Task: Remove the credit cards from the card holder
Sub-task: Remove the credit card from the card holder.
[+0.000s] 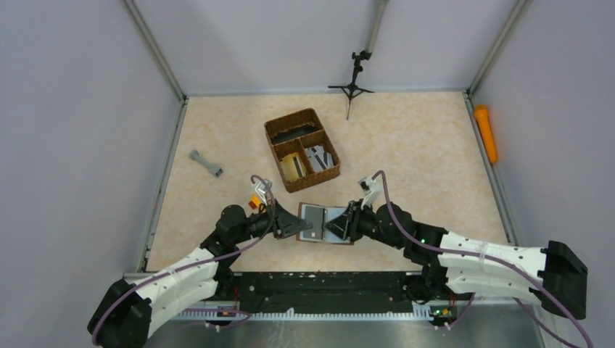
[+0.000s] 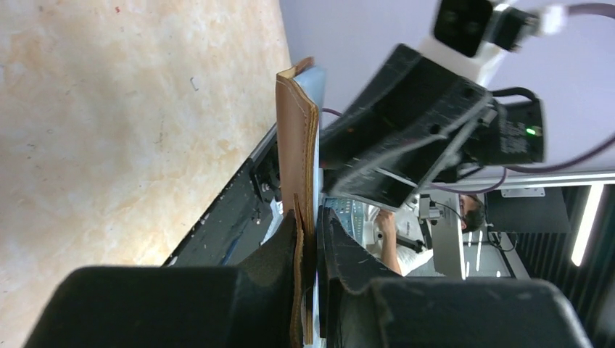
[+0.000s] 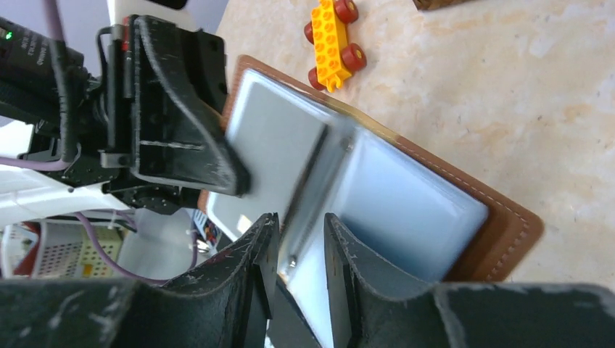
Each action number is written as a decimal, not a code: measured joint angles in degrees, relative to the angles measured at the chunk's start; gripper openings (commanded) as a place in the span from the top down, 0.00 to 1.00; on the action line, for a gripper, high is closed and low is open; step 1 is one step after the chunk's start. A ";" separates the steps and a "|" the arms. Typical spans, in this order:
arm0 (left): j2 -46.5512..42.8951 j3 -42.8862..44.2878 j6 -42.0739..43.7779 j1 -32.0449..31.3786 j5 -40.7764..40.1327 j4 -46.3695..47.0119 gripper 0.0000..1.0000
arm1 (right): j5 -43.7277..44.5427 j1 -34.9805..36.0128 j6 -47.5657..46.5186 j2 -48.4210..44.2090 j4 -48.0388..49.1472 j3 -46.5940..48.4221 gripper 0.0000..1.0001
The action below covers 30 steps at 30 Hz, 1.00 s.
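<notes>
Right wrist cam: open holder (image 3: 508, 232) sits between the arms, left fingers (image 3: 181, 138) pinching its far side, right fingers (image 3: 348, 268) part-spread over the holder's inside near its spine.

Basket (image 1: 302, 148) close behind card holder (image 1: 319, 216), yellow toy (image 3: 332, 40) at left, open tabletop (image 1: 435, 159) to right

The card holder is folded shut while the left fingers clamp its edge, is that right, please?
Not quite: the card holder is spread open, its grey inside showing in the right wrist view. The left fingers do clamp its edge.
</notes>
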 measured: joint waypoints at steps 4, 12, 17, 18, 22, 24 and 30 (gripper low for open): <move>-0.35 -0.42 -0.96 0.00 0.55 2.36 1.00 | -5.03 -3.78 3.74 -1.40 4.87 -4.57 0.74; -0.35 -0.63 -2.32 0.00 1.99 6.51 1.00 | -12.24 -5.88 8.39 -1.66 13.31 -7.08 0.83; -0.31 -0.63 -2.45 -0.04 2.51 8.04 1.00 | -14.23 -6.25 10.12 -1.66 16.46 -8.26 0.88; -0.20 -0.63 -2.45 -0.04 2.58 8.26 1.00 | -14.45 -6.36 10.38 -1.64 16.94 -8.46 0.89; 0.33 -0.63 -2.51 -0.04 2.99 9.51 1.00 | -15.89 -7.21 12.35 -1.64 20.28 -10.01 0.89; 0.55 -0.63 -2.67 -0.07 3.21 9.94 1.00 | -16.85 -7.82 13.68 -1.60 22.86 -11.34 0.89; 0.55 -0.63 -2.69 -0.37 3.28 11.13 1.00 | -18.58 -8.63 16.00 -0.83 26.80 -12.57 0.83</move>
